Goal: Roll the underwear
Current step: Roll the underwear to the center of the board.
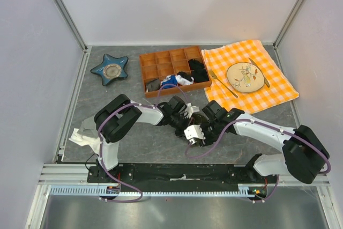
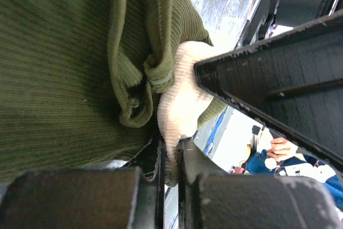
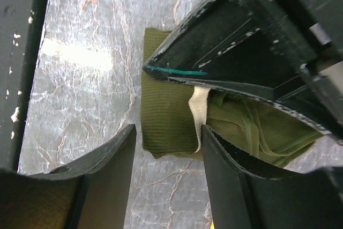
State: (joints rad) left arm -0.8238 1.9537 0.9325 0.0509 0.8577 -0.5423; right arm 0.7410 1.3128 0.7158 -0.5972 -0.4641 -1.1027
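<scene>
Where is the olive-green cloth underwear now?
The underwear lies on the grey table near the brown compartment tray, pinched in the left tool, beside the right tool.

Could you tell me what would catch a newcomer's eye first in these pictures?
The olive underwear at the centre, its cream waistband pinched in the left gripper, with the right gripper open over it. Then the orange checked cloth at the rear right and the blue star-shaped dish at the rear left.

Underwear (image 2: 64, 68) cropped at left, top edges; barely discernible overhead.
</scene>
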